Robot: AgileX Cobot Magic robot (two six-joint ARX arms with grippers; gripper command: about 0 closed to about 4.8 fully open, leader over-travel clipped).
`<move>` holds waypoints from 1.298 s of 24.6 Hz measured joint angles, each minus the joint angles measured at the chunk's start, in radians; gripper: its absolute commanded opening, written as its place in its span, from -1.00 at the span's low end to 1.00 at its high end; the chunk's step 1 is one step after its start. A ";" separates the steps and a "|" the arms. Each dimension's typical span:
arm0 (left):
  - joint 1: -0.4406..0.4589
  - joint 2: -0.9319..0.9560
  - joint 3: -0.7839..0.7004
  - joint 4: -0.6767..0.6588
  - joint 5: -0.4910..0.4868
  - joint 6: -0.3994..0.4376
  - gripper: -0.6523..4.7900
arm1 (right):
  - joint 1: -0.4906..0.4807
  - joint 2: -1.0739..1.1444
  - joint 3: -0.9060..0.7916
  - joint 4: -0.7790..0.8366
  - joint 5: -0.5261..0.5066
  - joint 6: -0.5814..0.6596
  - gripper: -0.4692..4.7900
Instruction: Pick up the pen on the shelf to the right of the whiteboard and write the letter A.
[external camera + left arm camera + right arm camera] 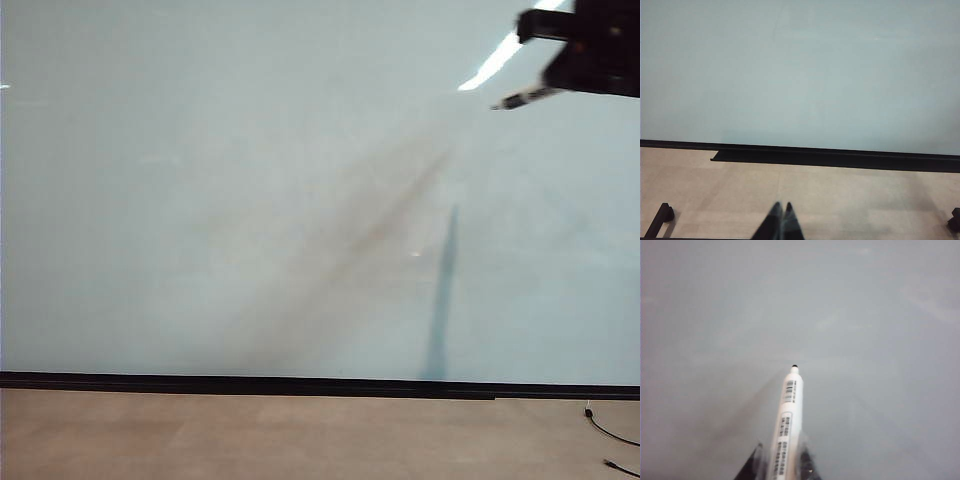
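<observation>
whiteboard (pixel 250 200) fills most of ext view, standing behind the floor (pixel 250 440) w/ its lower edge strip meeting it. right gripper (pixel 560 75) up at top right in front of the board, pen (pixel 522 98) clamped between its jaws, tip pointing left-down toward the board. cable (pixel 610 432) on floor at far right. left gripper (pixel 781 220) low over floor before the board, jaws together.

Tan floor (pixel 300 435) (black cable (pixel 612 432) at right)
</observation>
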 measured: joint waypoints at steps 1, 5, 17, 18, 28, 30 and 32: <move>0.000 0.000 0.000 0.000 0.000 0.000 -0.78 | 0.032 0.011 0.021 -0.021 0.004 -0.016 -0.84; 0.000 0.000 0.000 0.000 0.000 0.000 -0.78 | 0.160 0.106 0.170 -0.128 -0.034 -0.151 -0.84; 0.000 0.000 0.000 0.000 0.000 0.000 -0.78 | 0.221 0.373 0.562 -0.566 -0.163 -0.455 -0.84; 0.000 0.000 0.000 0.000 0.000 0.000 -0.78 | 0.227 0.378 0.582 -0.582 -0.165 -0.480 -0.84; 0.000 0.000 0.000 0.000 0.000 0.000 -0.78 | 0.226 0.481 0.744 -0.686 -0.130 -0.548 -0.84; 0.000 0.000 0.000 0.000 0.000 0.000 -0.78 | 0.226 0.502 0.769 -0.709 -0.127 -0.550 -0.84; 0.000 0.000 0.000 0.000 0.000 0.000 -0.78 | 0.226 0.521 0.791 -0.742 -0.127 -0.550 -0.84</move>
